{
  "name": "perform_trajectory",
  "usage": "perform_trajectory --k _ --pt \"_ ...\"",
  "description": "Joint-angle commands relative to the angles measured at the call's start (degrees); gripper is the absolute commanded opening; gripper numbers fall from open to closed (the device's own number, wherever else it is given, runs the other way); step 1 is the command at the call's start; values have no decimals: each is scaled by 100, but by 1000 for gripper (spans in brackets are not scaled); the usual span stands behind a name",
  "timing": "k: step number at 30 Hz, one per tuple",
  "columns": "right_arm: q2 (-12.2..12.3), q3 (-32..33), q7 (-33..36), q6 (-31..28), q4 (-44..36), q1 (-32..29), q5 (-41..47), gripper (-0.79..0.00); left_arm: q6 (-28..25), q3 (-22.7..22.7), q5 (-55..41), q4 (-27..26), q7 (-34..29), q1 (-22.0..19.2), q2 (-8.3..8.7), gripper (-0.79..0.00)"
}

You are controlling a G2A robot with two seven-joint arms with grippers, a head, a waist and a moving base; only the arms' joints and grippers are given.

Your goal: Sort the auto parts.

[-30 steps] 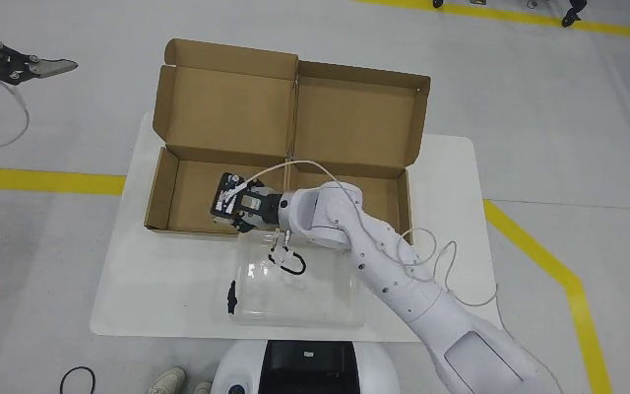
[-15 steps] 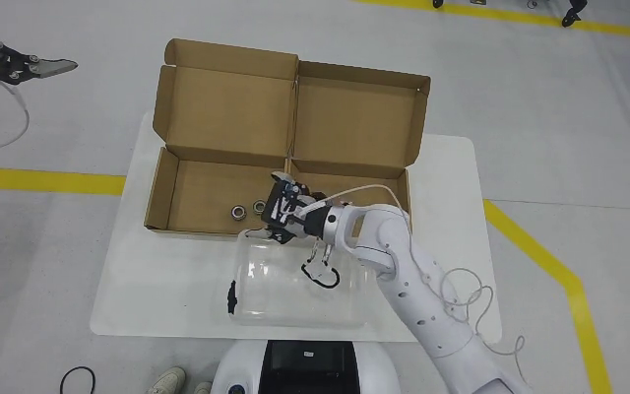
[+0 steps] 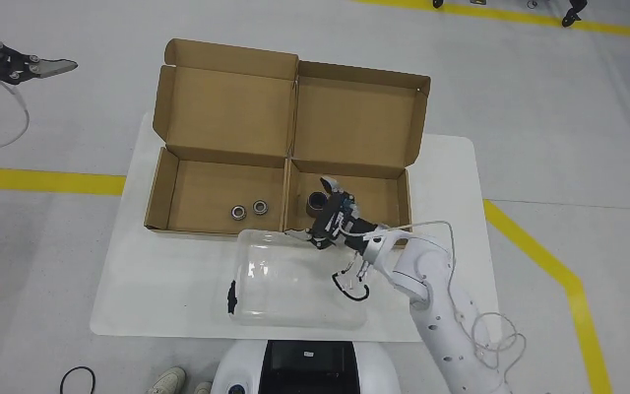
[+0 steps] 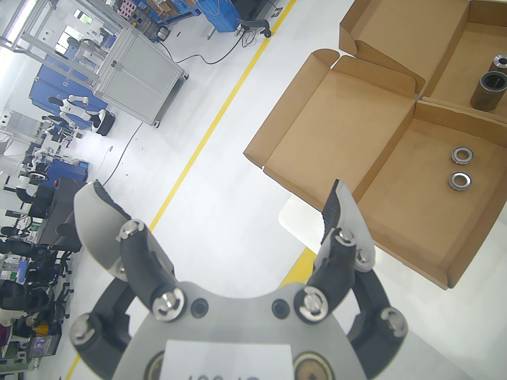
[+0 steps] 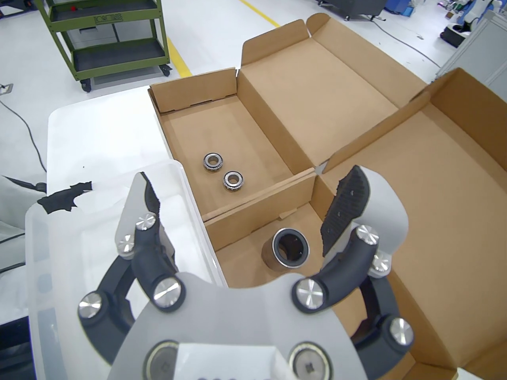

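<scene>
- White surface [image 3: 148, 286] is carrying a cardboard box [image 3: 231, 103]; where is the sleeve [image 5: 290, 247] sitting?
- Standing upright, bore up, in the right compartment [image 3: 379, 202]: smooth dark metal, just far-left of the right tool [image 5: 248, 183], which is gaping wide, holding nothing.
- And the left tool [image 4: 216, 190]?
- Hanging wide too, well off left; bearings [image 5: 233, 179] are lying in the left compartment [image 3: 197, 197].

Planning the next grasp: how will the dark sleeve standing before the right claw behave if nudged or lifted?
The sleeve looks thick-walled and metallic, so probably stiff and heavy for its size. It stands on end, bore up; a side push may tip it, then it would likely roll. Its smooth wall may slip in the right claw.
</scene>
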Motion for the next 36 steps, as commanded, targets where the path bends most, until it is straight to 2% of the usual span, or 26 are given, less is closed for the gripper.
perform_trajectory --k 1,13,20,36 --pt "47 159 -185 48 -78 -205 -59 0 0 0 0 0 0 0 0 0" --pt "279 923 -1017 -11 -350 -1076 -151 0 0 0 0 0 0 0 0 0" --pt "383 1269 -1231 -64 -478 -1455 -81 0 0 0 0 0 0 0 0 0" --pt "573 2063 -1666 295 -1052 -2507 88 0 0 0 0 0 0 0 0 0"
